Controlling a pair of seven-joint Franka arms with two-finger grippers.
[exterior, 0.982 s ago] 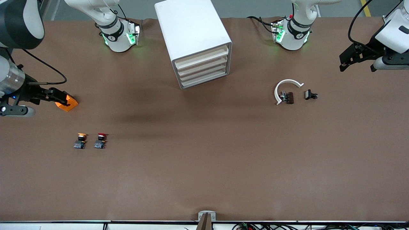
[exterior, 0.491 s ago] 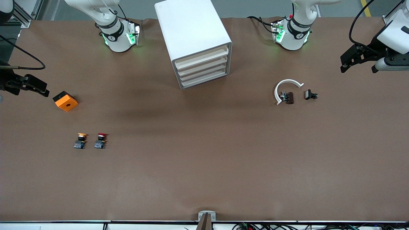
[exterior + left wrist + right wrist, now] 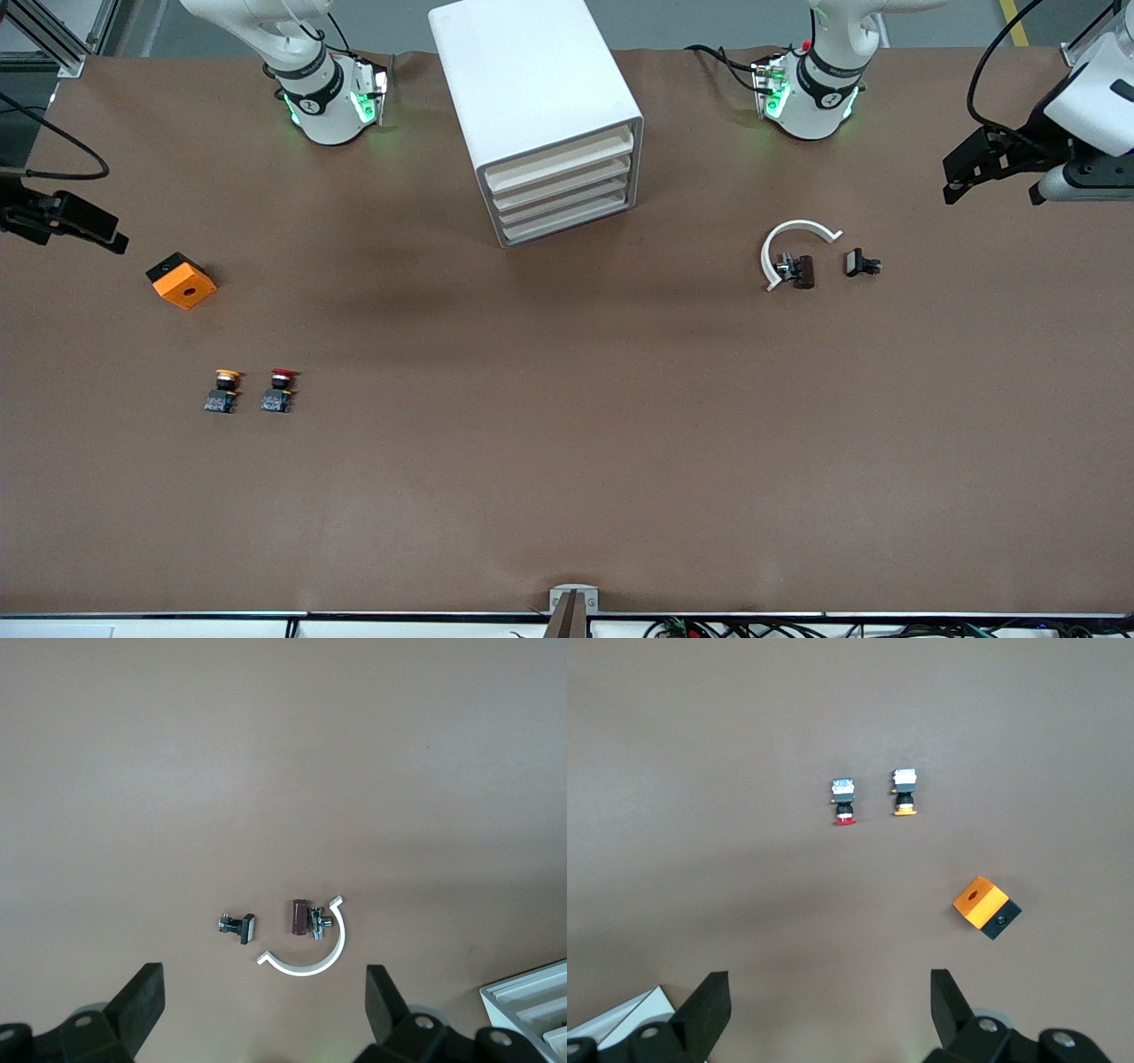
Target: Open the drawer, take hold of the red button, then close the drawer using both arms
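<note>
Nothing is opened yet; all drawers of the white cabinet [image 3: 540,115] sit flush; the button [image 3: 279,391] stands on the tabletop [image 3: 567,443] beside its orange-capped twin [image 3: 223,391]; right gripper [image 3: 66,223] and left gripper [image 3: 979,164] hang with fingers released over the table ends; I'd hook one drawer lip squarely and pull straight

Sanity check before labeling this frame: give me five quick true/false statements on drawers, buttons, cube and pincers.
1. All drawers of the white cabinet are shut. True.
2. The red-capped button lies in a drawer. False: it lies on the table beside the orange-capped button.
3. The right pincer holds the orange cube. False: it is open, cube on the table.
4. The left pincer is open. True.
5. The white arc lies toward the left arm's end. True.
</note>
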